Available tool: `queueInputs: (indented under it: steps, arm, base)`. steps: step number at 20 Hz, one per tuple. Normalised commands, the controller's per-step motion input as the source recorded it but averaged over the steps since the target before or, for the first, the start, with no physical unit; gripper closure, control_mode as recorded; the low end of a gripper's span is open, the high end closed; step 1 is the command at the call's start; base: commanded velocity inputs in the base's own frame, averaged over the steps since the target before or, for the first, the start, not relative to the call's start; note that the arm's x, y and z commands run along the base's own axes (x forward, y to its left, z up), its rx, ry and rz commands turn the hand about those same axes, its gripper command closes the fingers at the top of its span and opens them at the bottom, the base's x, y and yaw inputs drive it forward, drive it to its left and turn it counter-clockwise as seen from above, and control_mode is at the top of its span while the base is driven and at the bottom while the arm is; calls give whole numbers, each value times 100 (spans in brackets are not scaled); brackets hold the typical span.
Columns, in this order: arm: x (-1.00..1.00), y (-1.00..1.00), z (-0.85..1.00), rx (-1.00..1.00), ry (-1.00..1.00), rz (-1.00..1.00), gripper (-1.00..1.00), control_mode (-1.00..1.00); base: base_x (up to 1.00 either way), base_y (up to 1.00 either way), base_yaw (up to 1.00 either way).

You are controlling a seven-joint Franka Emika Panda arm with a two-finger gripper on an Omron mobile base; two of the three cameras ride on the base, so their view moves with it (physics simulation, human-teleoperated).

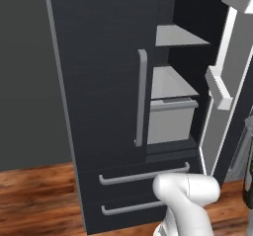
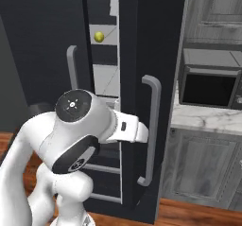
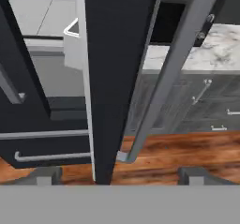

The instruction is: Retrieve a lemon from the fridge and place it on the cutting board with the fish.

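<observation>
**Fridge door open, lemon on a shelf inside**

Left base view: The tall black fridge [image 1: 104, 82] fills the middle of the frame. Its right door [image 1: 232, 82] is swung open at the right edge. Pale grey shelves [image 1: 175, 35] and a grey bin [image 1: 170, 119] show inside. A long grey bar handle [image 1: 142, 97] runs down the closed left door, and two drawers with handles sit below it. The white robot arm [image 1: 190, 200] rises at the bottom right.

Right base view: The small yellow lemon [image 2: 99, 37] sits on a grey shelf in the upper middle, seen through the gap. A dark microwave [image 2: 208, 85] sits at the right, above a white marbled tabletop [image 2: 208, 118].

Hand view: The gripper [image 3: 119, 175] is spread wide and holds nothing. Its two dark tips [image 3: 44, 175] stand at the bottom. The edge of the black door and its grey handle [image 3: 173, 73] rise between them, just in front.
</observation>
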Motion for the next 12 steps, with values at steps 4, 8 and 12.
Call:
queueInputs:
  steps: [4, 8, 12]
  arm:
    - [9, 100, 0, -47, 50, -21, -100, -100]
    - [36, 100, -16, -47, 41, -17, -100, -100]
    - [73, 59, -27, -33, 34, -9, -100, -100]
  base:
    - [0, 0, 0]
    - [0, 0, 0]
    - [0, 0, 0]
